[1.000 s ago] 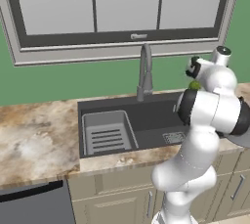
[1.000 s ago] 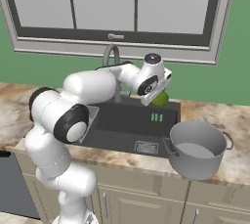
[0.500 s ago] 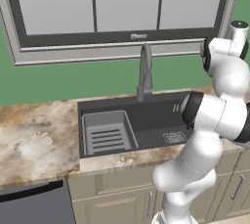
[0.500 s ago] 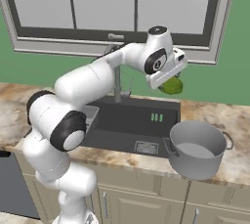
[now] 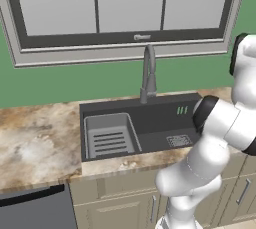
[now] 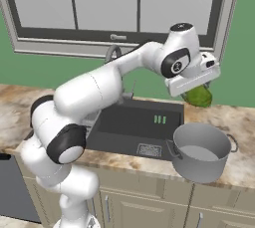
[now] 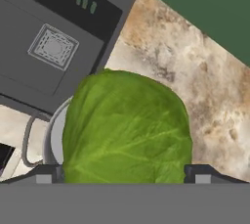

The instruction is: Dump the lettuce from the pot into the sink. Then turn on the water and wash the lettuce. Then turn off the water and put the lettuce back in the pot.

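Marbled countertop [image 6: 234, 122] surrounds the sink [image 6: 124, 122]; the end effector [image 6: 199, 92] grips the lettuce [image 6: 198, 95] above the pot [image 6: 199, 152]. From the hand camera the lettuce [image 7: 124, 127] hides most of the pot [image 7: 53, 135], and the fingertips are in view.

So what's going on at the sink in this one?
The arm's end effector holds the lettuce in the air, above the stone counter just behind the pot. In the hand view the lettuce sits between the fingertips, with the pot's rim beneath it. The sink lies to the side, its drain grate bare; the lettuce is not yet in the pot.
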Motion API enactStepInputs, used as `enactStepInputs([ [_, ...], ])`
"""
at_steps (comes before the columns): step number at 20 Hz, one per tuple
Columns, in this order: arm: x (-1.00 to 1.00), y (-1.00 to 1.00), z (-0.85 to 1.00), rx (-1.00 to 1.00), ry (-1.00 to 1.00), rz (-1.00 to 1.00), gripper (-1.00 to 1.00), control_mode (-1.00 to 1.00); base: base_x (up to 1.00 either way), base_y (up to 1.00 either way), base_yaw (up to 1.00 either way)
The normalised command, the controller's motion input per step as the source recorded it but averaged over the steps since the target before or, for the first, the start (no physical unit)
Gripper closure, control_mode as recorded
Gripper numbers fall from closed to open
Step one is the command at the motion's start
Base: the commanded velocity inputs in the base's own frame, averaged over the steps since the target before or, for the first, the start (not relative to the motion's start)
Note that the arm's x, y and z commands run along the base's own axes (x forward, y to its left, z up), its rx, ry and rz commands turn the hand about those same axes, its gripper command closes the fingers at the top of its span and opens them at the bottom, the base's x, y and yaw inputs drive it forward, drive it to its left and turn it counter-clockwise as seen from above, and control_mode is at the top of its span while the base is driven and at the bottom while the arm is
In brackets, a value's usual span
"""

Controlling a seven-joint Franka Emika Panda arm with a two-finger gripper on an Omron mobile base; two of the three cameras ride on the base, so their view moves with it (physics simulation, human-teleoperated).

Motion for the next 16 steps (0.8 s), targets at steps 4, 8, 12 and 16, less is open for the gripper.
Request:
enactStepInputs([
  [4,-0.59,-0.2,-0.15,0.0,0.0,-0.15,1.0,-1.0,0.0,0.0,0.0],
  [8,-0.2,0.0,-0.1,0.0,0.0,-0.1,1.0,-1.0,0.0,0.0,0.0],
  [12,-0.11,0.0,-0.18,0.0,0.0,-0.09,1.0,-1.0,0.0,0.0,0.0],
  [16,0.0,0.0,-0.41,0.0,0.0,-0.06,1.0,-1.0,0.0,0.0,0.0],
])
